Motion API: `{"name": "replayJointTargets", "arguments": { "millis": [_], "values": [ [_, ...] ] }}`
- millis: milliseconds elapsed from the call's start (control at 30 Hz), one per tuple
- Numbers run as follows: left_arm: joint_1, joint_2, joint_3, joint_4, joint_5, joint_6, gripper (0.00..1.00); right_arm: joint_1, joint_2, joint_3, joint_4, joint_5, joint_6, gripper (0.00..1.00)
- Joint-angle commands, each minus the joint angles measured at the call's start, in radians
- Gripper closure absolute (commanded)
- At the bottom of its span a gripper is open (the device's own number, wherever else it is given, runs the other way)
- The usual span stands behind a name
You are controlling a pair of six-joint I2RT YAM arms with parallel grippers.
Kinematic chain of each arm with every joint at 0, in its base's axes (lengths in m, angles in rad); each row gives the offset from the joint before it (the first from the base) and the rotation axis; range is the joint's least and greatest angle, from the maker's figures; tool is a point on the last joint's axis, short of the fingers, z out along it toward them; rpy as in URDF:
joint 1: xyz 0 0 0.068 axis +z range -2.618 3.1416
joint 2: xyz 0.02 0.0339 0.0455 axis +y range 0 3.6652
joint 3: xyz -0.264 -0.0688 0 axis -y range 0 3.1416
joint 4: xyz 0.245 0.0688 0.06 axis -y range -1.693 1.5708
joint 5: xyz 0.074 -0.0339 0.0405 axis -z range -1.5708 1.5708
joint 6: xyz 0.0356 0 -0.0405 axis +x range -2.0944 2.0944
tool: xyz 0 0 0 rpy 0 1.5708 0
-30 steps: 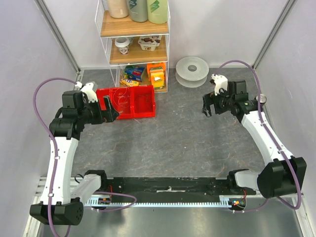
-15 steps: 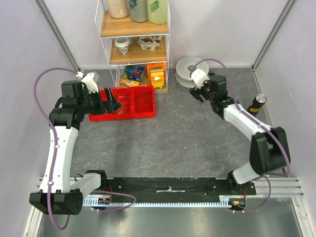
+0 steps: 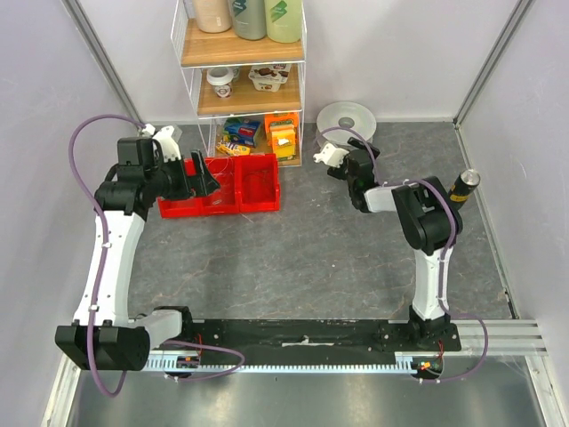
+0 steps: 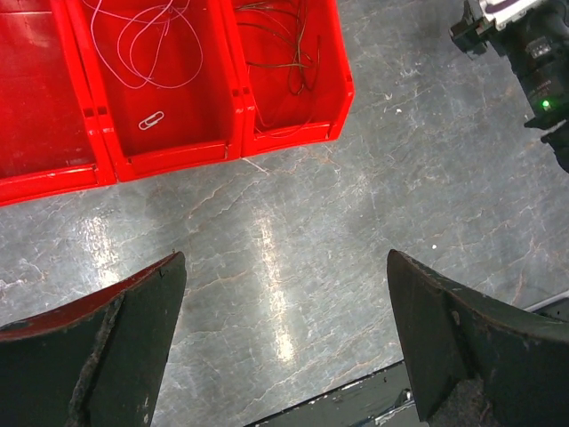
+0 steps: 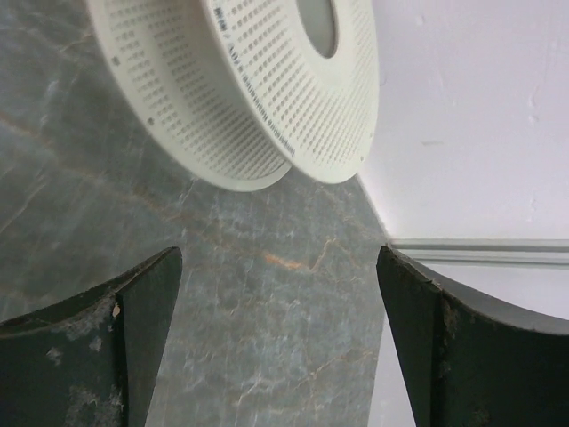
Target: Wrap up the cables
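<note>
Overhead view: a dark grey, stone-patterned table [image 3: 320, 258] fills the scene. A wire shelf unit [image 3: 242, 80] holding bottles, cups and snack packets stands at 12 o'clock.

The left arm [image 3: 111, 258] rises along the 9 o'clock side and bends toward a red three-compartment bin [image 3: 218, 209] at 10 o'clock. The right arm [image 3: 427, 240] rises from 5 o'clock and reaches toward a round translucent-white spool [image 3: 356, 123], which lies flat at 1 o'clock, near the back wall. A small dark cylinder with a gold band [image 3: 462, 185] stands at 3 o'clock, well apart from everything else.

Left wrist view: the left gripper [image 4: 284, 356] hangs above bare table, its jaws spread wide with nothing between them. The bin sits at 11 o'clock in this view.

Right wrist view: the right gripper [image 5: 280, 347] is also spread wide and holds nothing. The perforated spool is near, at 12 o'clock, with the white wall at 3 o'clock.

The cables [image 4: 284, 53], hair-fine dark wires, lie in a loose tangle in the bin compartment nearest the middle of the table, untouched by either gripper. The middle compartment holds a thin pale looped wire [image 4: 142, 36] and, beside it, a small paper clip [image 4: 151, 118].
</note>
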Motion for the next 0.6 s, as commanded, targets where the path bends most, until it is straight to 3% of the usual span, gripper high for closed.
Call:
{"name": "replayJointTargets", "arguments": {
  "millis": [0,433,567],
  "values": [
    [0.001,0.012,-0.007,0.016,0.011,0.025,0.01,0.01,0.094,0.106,0.242,0.044,-0.118,0.02],
    [0.002,0.066,-0.044,0.016,0.062,0.029,0.01,0.019,0.334,0.276,0.446,0.035,-0.353,0.02],
    [0.002,0.069,-0.042,0.016,0.063,0.031,0.01,0.016,0.38,0.318,0.48,0.031,-0.406,0.13]
  ]
}}
